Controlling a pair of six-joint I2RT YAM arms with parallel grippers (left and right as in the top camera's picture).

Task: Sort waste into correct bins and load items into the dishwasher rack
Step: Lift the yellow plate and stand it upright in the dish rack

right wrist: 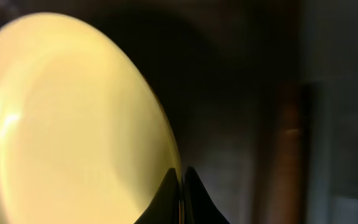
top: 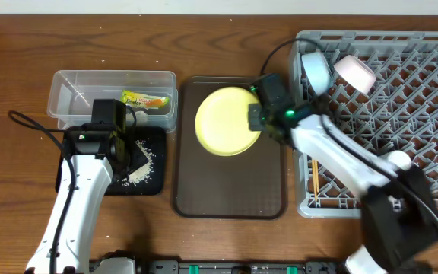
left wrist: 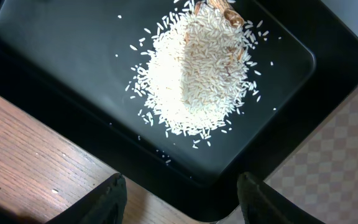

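Observation:
My right gripper (top: 258,122) is shut on the right rim of the round yellow plate (top: 225,122), held over the brown serving tray (top: 230,199); the wrist view shows the plate (right wrist: 67,124) pinched edge-on between the fingers (right wrist: 181,186). My left gripper (left wrist: 182,199) is open and empty above the near edge of the black tray (left wrist: 61,43), which holds the heap of white rice (left wrist: 197,68). The green-and-orange wrapper (top: 147,99) lies in the clear tub (top: 74,84). The light blue bowl (top: 315,70), white bowl (top: 354,72) and chopsticks (top: 317,183) are in the grey rack (top: 424,99). The green cup is hidden.
The black tray (top: 157,179) sits just below the clear tub at the left, with the left arm above it. The brown tray lies between the bins and the rack. A checkered brown surface (left wrist: 328,168) shows beside the black tray in the left wrist view.

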